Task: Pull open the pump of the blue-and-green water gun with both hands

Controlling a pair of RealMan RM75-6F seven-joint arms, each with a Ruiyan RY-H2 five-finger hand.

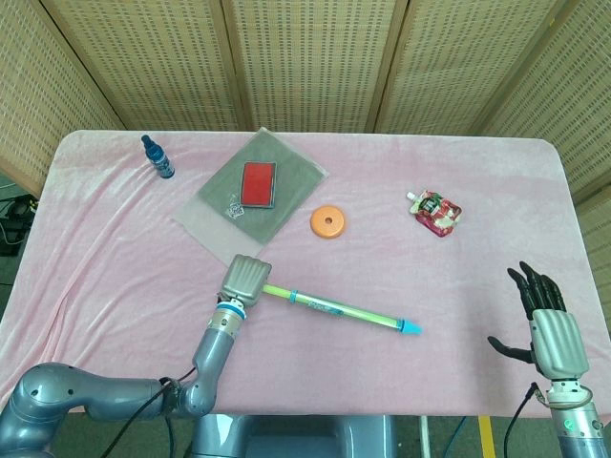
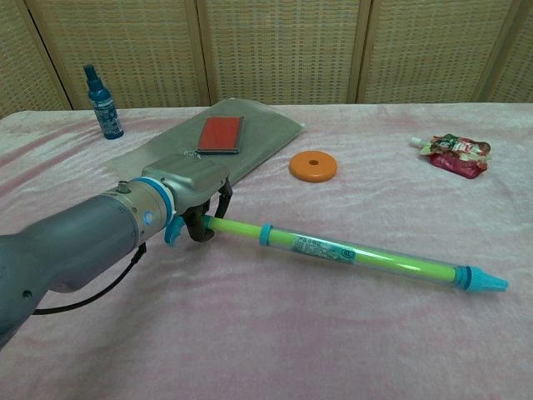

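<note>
1. Lime-green water gun with cyan tip and collar.
2. Pink tablecloth.
3. Orange disc.
4. Red card on grey pouch.
5. Dark blue bottle.
6. Tan woven screen.
7. Silver left hand; black-fingered right hand.

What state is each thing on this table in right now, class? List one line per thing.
water gun: lying on the cloth, handle end gripped.
left hand: holds the gun's handle end.
right hand: fingers spread, holding nothing.
spray bottle: upright, capped.
orange disc: lying flat.
red pouch: lying down.
red case: flat on the grey bag.
</note>
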